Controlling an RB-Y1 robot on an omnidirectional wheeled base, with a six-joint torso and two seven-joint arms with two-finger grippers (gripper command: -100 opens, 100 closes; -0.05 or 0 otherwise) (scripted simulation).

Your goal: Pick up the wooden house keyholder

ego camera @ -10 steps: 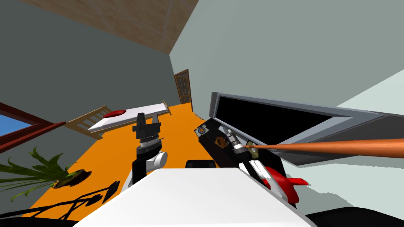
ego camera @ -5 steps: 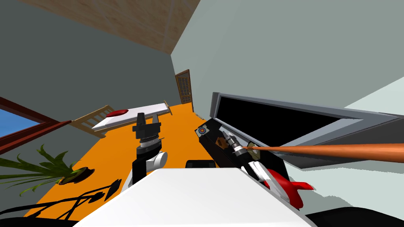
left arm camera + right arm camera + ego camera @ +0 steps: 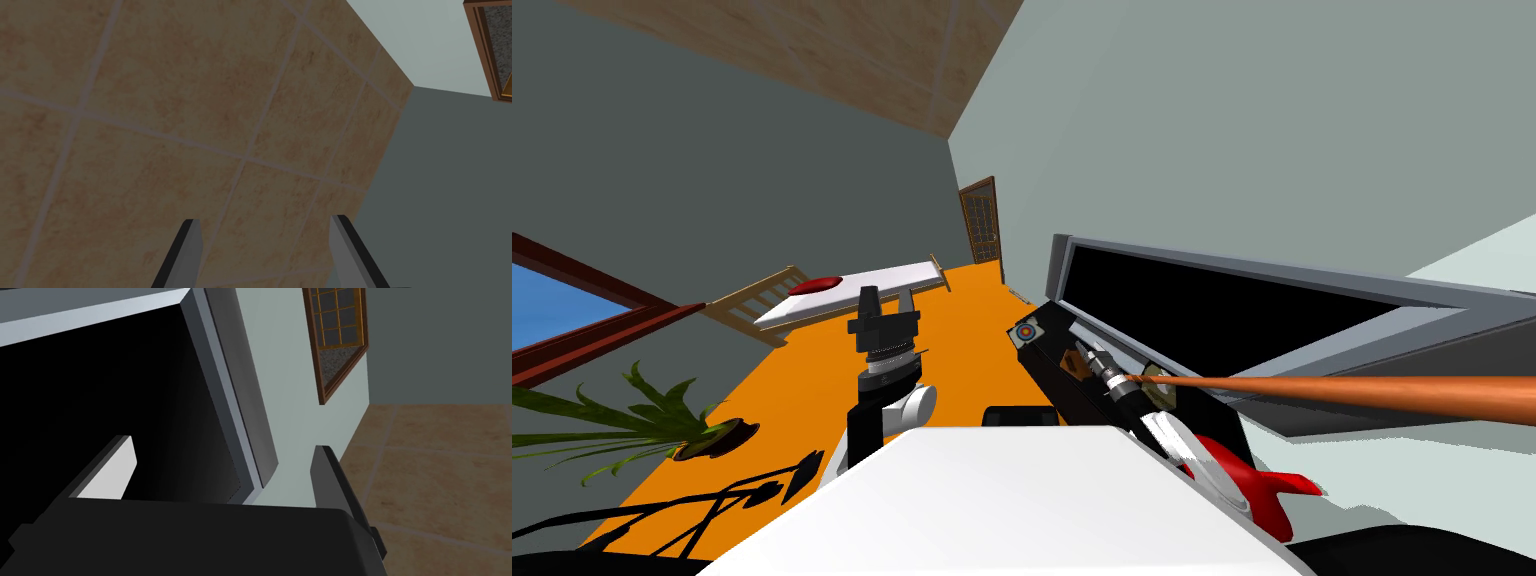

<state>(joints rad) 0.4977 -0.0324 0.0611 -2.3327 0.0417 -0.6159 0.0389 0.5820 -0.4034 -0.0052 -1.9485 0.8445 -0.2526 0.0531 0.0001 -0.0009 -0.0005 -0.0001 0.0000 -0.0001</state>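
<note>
Head view shows you the right arm stretched out over a low, boxy black table (image 3: 1082, 402) that stands against the pale wall, with its pincer (image 3: 1084, 352) held in the air above the small things on the top. The keyholder (image 3: 1070, 366) is the little brown, angular, wood-coloured piece lying on that top just to the left of the pincer. The pincer covers part of it, but no blade touches it. At the table's far end lies a small flat square with a ringed target (image 3: 1025, 330) in blue, white and orange. A long, smooth, orange-brown rod (image 3: 1362, 390) tapers in from the right edge to a point near the right wrist. A glossy red, finned shape (image 3: 1257, 490) sits at the table's near end. Behind the table leans a flat black screen (image 3: 1212, 305) in a plain grey frame. In the right wrist view you see the thin fingers (image 3: 112, 470) standing well apart with nothing between them, aimed at that screen's corner rather than at the keyholder. Your left pincer (image 3: 889, 298) is held upright ahead of the chest, above the orange floor (image 3: 812, 400). The left wrist view shows its two blades apart and holding nothing.
</note>
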